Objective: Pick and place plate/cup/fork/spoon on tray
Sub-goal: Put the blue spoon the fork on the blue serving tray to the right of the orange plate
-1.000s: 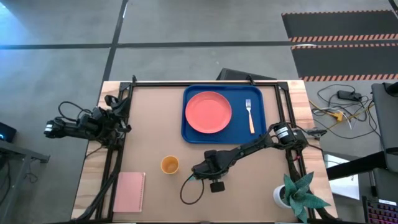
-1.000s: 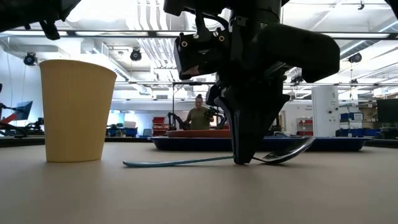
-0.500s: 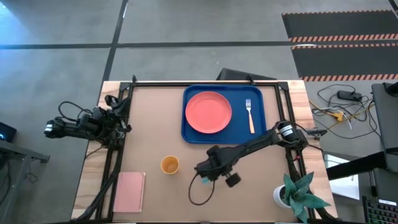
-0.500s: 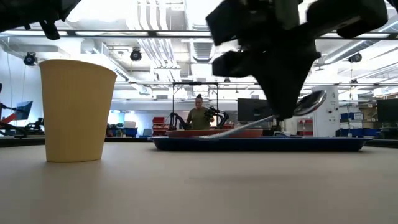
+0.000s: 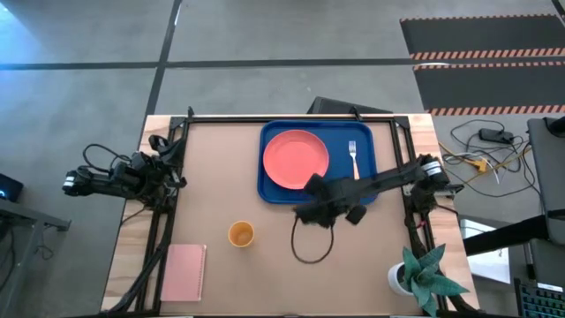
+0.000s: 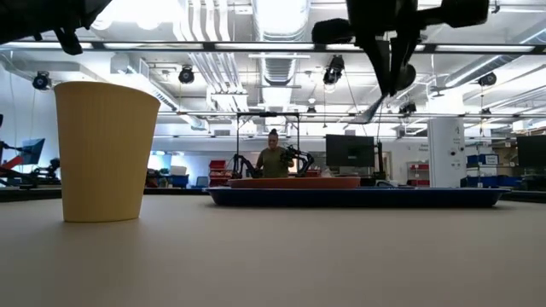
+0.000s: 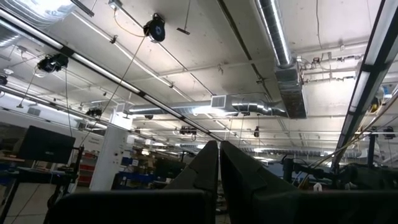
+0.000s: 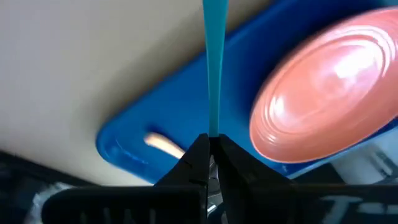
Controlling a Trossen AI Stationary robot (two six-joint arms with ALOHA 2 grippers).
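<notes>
My right gripper (image 5: 313, 208) is shut on the spoon (image 8: 213, 68), light blue handle and dark bowl, high above the table at the near edge of the deep-blue tray (image 5: 274, 190). The coral-pink plate (image 5: 296, 159) lies flat in the tray's left half. The fork (image 5: 355, 161) lies flat in its right half. The orange-yellow cup (image 5: 240, 234) stands upright on the table, near and left of the tray. My left gripper (image 7: 219, 155) is shut and empty, parked off the table's left edge and pointing at the ceiling. My right gripper pinches the spoon's blue handle (image 8: 212, 127) between its two fingers, close to the bowl end. The fingers come from above, pointing down, across the handle. The spoon is lifted clear of the table. In the low view its bowl (image 6: 403, 78) shows beside the fingers.
A pink notebook (image 5: 184, 272) lies at the table's near left corner. A potted plant (image 5: 422, 278) stands at the near right corner. My right arm's cable (image 5: 311, 247) loops over the table near the tray. A person (image 6: 273, 158) is far behind the table.
My right gripper has risen from the table and gone toward the far edge and the tray, still shut on the spoon. The spoon, which lay on the table a second ago, is now lifted clear and high above it.
</notes>
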